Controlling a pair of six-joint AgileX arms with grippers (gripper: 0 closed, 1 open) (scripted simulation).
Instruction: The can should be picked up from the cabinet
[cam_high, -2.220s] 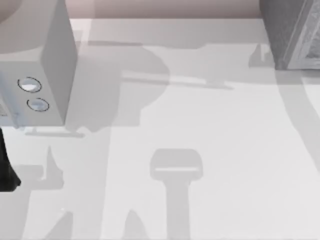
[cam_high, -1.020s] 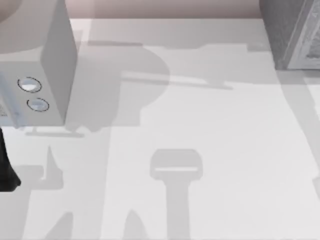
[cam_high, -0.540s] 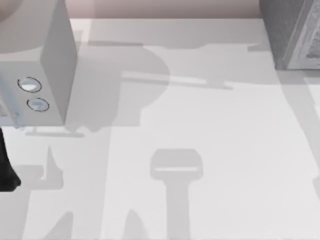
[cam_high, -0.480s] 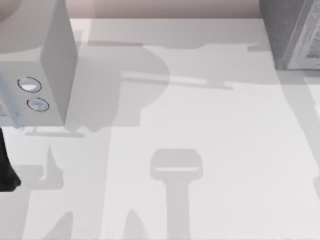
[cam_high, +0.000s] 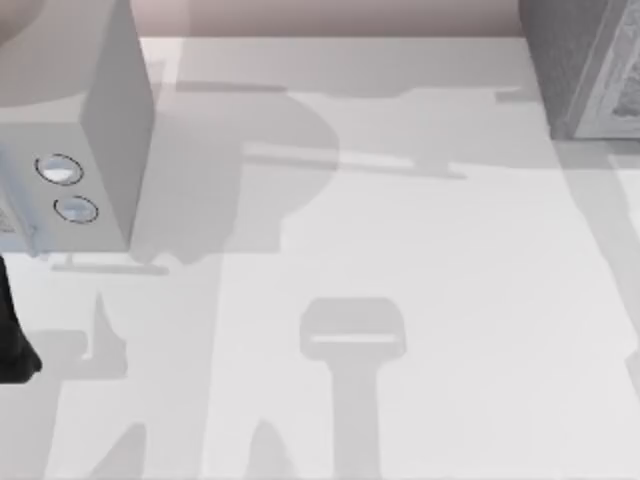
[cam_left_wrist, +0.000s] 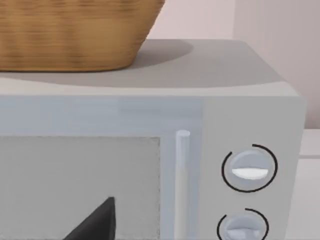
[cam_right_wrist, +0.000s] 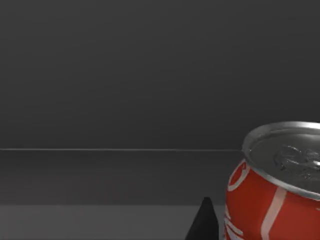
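The can (cam_right_wrist: 272, 185), red with white markings and a silver lid, stands upright in the right wrist view inside a dark grey enclosure with a plain dark wall behind it. One black fingertip (cam_right_wrist: 204, 222) of the right hand shows just beside the can; contact cannot be confirmed, and whether that hand is released or clenched cannot be told. From above, the cabinet (cam_high: 585, 65) stands at the far right corner of the white surface (cam_high: 420, 260). A smooth light grey box (cam_high: 85, 130) with two round dials (cam_left_wrist: 249, 169) stands at the far left. A woven basket (cam_left_wrist: 75, 32) rests on top of that box. A black part of the left arm (cam_high: 12, 335) lies at the left edge; its hand's state cannot be told.
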